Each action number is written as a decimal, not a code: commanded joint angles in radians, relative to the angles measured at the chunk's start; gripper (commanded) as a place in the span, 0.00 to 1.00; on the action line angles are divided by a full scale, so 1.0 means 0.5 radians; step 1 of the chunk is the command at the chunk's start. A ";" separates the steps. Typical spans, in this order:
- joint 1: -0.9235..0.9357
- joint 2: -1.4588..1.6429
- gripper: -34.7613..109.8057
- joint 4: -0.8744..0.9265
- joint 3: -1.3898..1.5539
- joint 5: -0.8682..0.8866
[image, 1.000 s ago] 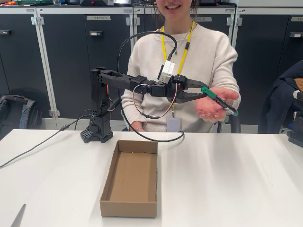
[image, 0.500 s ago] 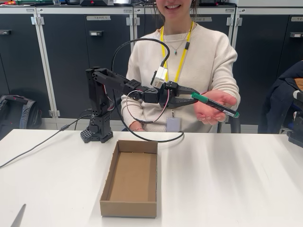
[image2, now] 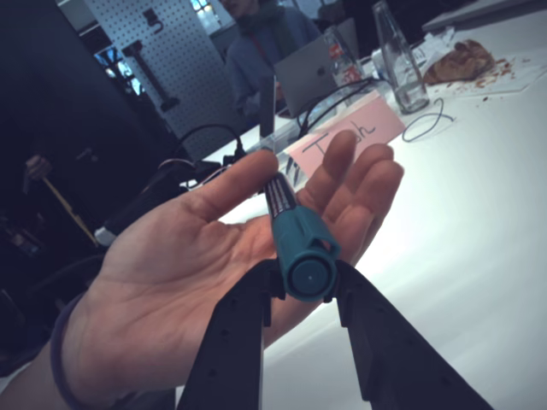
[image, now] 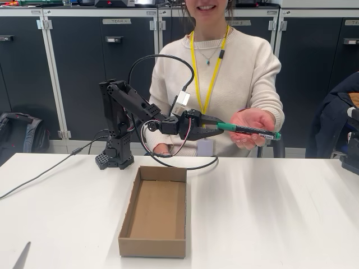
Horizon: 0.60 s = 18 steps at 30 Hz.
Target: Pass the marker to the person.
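The hand [image2: 306,295] grips the marker [image2: 295,239] above the person's palm [image2: 184,282].

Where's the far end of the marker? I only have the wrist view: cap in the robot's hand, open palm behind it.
Observer: In the fixed view the marker lies about level, and its far tip pokes out past the person's palm, toward the picture's right.
Operator: Anything below it?
Observer: An open cardboard box sits on the white table, lower left of the robot's hand in the picture, so not under the marker.
Operator: Person's other hand?
Observer: Their other hand rests low at the table's far edge, behind the robot's cable.
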 commanded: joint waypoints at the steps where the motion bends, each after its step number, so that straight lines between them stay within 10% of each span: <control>1: 0.061 0.104 0.29 -0.006 -0.086 -0.003; 18: 0.003 0.169 0.43 -0.377 -0.368 -0.224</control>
